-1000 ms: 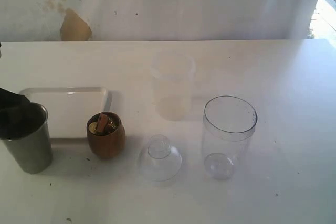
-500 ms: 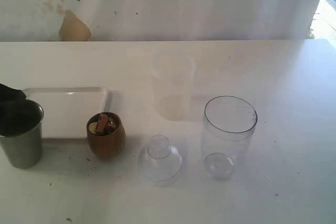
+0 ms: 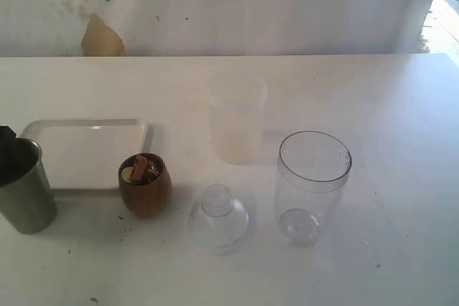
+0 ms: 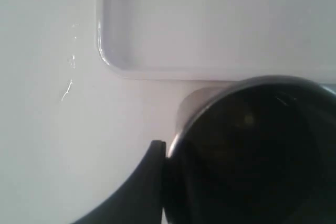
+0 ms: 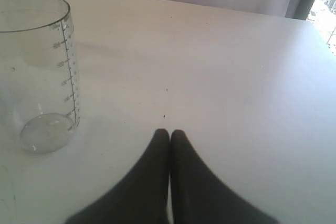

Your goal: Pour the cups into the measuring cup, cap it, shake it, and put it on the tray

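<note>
On the exterior view's white table point(image 3: 401, 105), at far left: steel tumbler point(image 3: 27, 191), upright, overlapping the front left corner of the tray point(image 3: 86, 125) in the picture (standing or lifted, cannot tell). Dark sliver of the left gripper point(image 3: 5, 134) just behind the tumbler's rim, cut by the frame edge. Just right of the tray's front right corner: wooden cup point(image 3: 145, 195), upright, with brown and yellowish bits inside. Further right, near the front: clear dome lid point(image 3: 218, 220), neck up, between wooden cup and measuring cup point(image 3: 313, 177). Measuring cup upright, mouth open, clear down to its rounded bottom, well apart from the tray. Behind lid and measuring cup: frosted cup point(image 3: 237, 116), upright.

From the left wrist: dark mouth of the steel tumbler filling one corner, one black finger point(image 4: 149, 177) pressed against the outside of its wall just under the rim. Other finger hidden; grip closed on the tumbler's wall. Tray's rounded corner and raised rim right beside the tumbler.

From the right wrist: right gripper point(image 5: 169, 132) with both fingers pressed flat together, shut on themselves, over bare table. Measuring cup near, apart from the fingers, with a printed graduated scale running up its side and small numerals beside the ticks (too blurred to read with certainty).
</note>
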You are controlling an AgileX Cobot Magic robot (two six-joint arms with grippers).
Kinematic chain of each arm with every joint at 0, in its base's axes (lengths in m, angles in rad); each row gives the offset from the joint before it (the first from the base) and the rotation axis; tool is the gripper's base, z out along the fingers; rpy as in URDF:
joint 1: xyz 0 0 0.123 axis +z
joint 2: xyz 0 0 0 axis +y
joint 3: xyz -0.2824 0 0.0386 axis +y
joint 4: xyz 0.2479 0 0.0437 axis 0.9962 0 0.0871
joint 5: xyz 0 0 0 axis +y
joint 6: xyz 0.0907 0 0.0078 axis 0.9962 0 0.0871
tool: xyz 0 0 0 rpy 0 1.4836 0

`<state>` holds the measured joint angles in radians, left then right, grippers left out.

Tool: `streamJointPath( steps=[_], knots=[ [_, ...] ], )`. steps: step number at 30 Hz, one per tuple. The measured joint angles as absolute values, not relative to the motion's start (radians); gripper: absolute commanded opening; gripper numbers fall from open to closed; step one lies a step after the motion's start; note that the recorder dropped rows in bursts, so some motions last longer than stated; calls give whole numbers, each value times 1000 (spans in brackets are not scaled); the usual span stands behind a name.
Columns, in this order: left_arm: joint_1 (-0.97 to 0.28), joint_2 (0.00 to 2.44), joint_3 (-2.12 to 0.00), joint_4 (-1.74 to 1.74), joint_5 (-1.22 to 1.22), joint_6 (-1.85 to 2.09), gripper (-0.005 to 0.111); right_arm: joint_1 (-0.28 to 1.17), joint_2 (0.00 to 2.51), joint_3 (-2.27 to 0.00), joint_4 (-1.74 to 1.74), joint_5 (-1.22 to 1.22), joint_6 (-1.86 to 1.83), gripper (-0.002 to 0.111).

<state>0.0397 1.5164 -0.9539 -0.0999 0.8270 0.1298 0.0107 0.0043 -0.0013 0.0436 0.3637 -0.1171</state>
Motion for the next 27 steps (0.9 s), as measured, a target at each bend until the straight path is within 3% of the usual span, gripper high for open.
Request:
streamJointPath(
  steps=[2, 4, 10, 23, 27],
  knots=[
    [40, 1516, -954, -100, 823, 128, 14, 11, 4, -1, 44, 364, -117, 0],
    [40, 1520, -945, -93, 825, 130, 36, 11, 4, -1, 44, 364, -117, 0],
    [40, 1525, -946, -93, 832, 130, 70, 11, 4, -1, 44, 364, -117, 0],
    [40, 1491, -1171, -106, 965, 182, 72, 11, 4, -1, 44, 364, -117, 0],
    [32, 1382, -1209, -431, 910, 391, 72, 11, 4, -1, 44, 364, -117, 0]
  ],
)
